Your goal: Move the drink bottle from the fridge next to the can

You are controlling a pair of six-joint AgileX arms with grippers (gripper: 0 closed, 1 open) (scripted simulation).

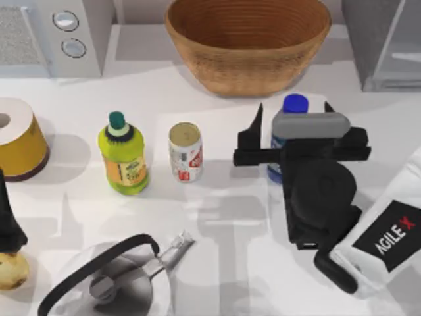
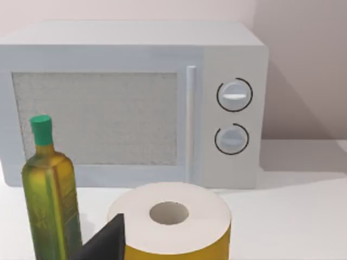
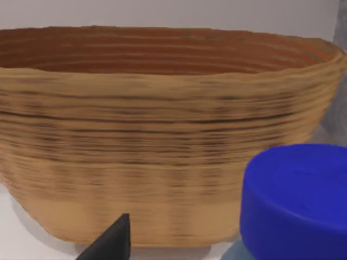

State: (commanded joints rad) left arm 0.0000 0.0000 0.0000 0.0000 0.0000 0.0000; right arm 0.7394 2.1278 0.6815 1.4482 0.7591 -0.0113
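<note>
The drink bottle (image 1: 295, 104), clear with a blue cap and blue label, stands upright on the table to the right of the can (image 1: 185, 151), with a gap between them. My right gripper (image 1: 293, 110) is open around the bottle's upper part; one black finger (image 1: 255, 128) stands apart from the bottle on the can's side. In the right wrist view the blue cap (image 3: 297, 200) is close, with a fingertip (image 3: 113, 241) well clear of it. The grey fridge (image 1: 385, 39) is at the back right. My left gripper (image 1: 8, 220) is parked at the left edge, its finger (image 2: 110, 240) spread open.
A woven basket (image 1: 247, 41) sits at the back centre, just behind the bottle. The microwave (image 1: 52, 33) is at the back left, with a yellow roll (image 1: 18, 138) in front of it. A yellow-green bottle (image 1: 122, 155) stands left of the can. A metal kettle (image 1: 122, 280) is at the front.
</note>
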